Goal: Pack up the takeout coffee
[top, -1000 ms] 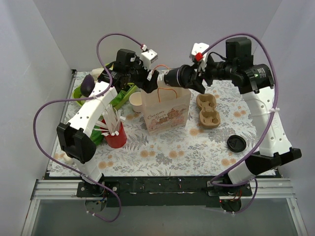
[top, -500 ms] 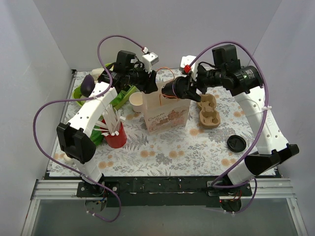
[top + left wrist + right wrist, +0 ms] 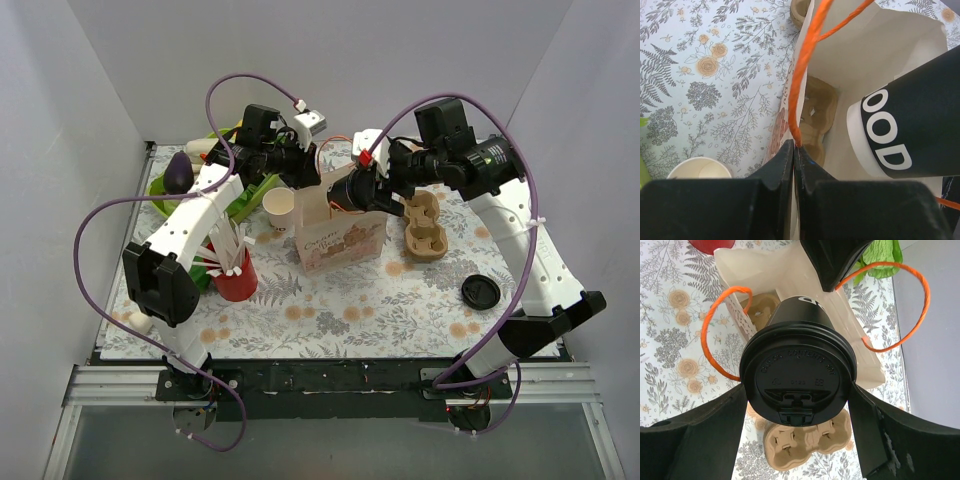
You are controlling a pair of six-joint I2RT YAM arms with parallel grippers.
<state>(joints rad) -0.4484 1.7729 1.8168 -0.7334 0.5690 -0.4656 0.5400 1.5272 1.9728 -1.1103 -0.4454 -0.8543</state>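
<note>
- Takeout coffee (image 3: 797, 372) is clamped in the right gripper (image 3: 797, 390), jaws spread wide around the cup just under its black lid. The cup is tilted, base-first, over the bag mouth.
- Left gripper (image 3: 794, 150) is pinched fully closed on the paper bag (image 3: 865, 45) rim at the root of the orange handle (image 3: 807, 65), the bag's 11 o'clock corner from above.
- Watch that thin pinch: if it slips, the mouth sags shut against the cup.
- Tilted like this, the cup could snag a handle loop or the wall, miss the cardboard carrier (image 3: 815, 115) inside, topple and leak.
</note>
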